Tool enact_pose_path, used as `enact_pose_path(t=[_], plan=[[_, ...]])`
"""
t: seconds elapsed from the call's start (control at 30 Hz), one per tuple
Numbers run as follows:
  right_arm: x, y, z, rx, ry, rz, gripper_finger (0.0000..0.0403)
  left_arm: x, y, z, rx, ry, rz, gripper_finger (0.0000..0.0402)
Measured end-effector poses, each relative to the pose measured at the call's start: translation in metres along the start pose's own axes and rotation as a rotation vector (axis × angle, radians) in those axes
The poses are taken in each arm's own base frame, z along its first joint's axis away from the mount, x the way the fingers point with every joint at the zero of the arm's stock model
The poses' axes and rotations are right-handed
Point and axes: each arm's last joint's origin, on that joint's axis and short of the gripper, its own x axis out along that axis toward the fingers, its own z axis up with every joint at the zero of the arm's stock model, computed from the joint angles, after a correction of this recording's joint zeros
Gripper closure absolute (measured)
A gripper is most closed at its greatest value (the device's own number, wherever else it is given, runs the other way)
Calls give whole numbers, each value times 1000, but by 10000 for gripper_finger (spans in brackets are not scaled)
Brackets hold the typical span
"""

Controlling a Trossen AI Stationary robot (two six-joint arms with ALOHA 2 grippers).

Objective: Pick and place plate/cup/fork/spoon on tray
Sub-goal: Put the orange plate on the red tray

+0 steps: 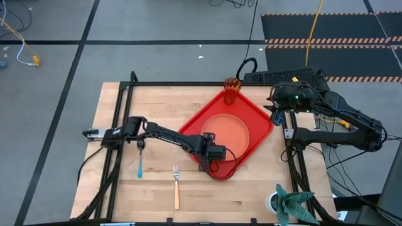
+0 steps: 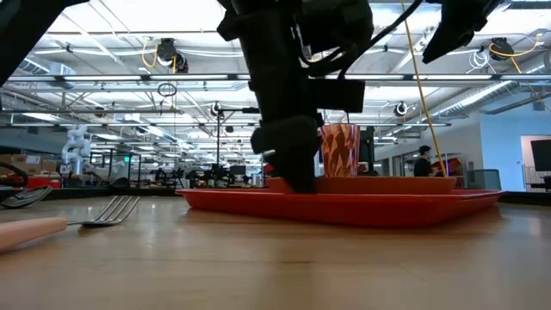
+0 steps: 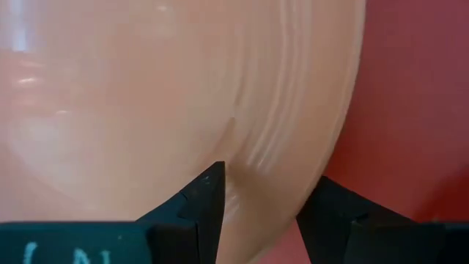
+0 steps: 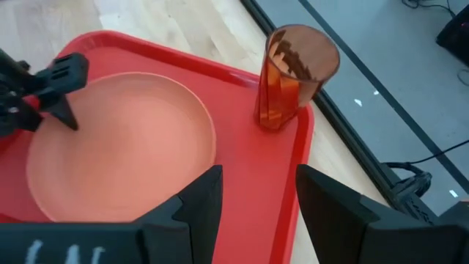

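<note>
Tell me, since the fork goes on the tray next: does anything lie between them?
Nothing visible does. The fork lies on bare wood in front of the tray, with open table between them. The left gripper, straddling the plate rim, hangs over the tray's near part. The spoon lies off to the side.

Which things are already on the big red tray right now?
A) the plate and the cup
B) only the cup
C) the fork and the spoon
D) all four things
A: the plate lies flat in the tray and the cup stands in its far corner, while the fork and the spoon lie on the bare wooden table beside the tray.
</note>
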Motion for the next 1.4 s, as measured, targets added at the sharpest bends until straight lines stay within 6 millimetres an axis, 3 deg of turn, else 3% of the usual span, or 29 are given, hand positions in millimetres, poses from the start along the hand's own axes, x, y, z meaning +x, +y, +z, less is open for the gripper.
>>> enact_pose_path(t=[0.33,0.6,0.77,0.97,1.1,1.3,1.4], plan=[[0,0,1,0,-12,0,238,6,28,8,-15,-100,51,250],[0,0,-3,-5,30,-5,238,4,17,0,17,-12,-8,250],[0,0,-3,9,31,-3,238,-9,10,-4,52,106,125,250],[0,1,0,12,-3,1,238,-27,16,13,35,36,171,250],[0,2,1,7,-7,9,238,-26,20,19,27,-28,114,250],[-1,5,1,-12,-10,31,238,-25,24,12,39,35,128,250],[-1,5,1,-14,-9,32,238,-36,27,8,50,99,180,250]])
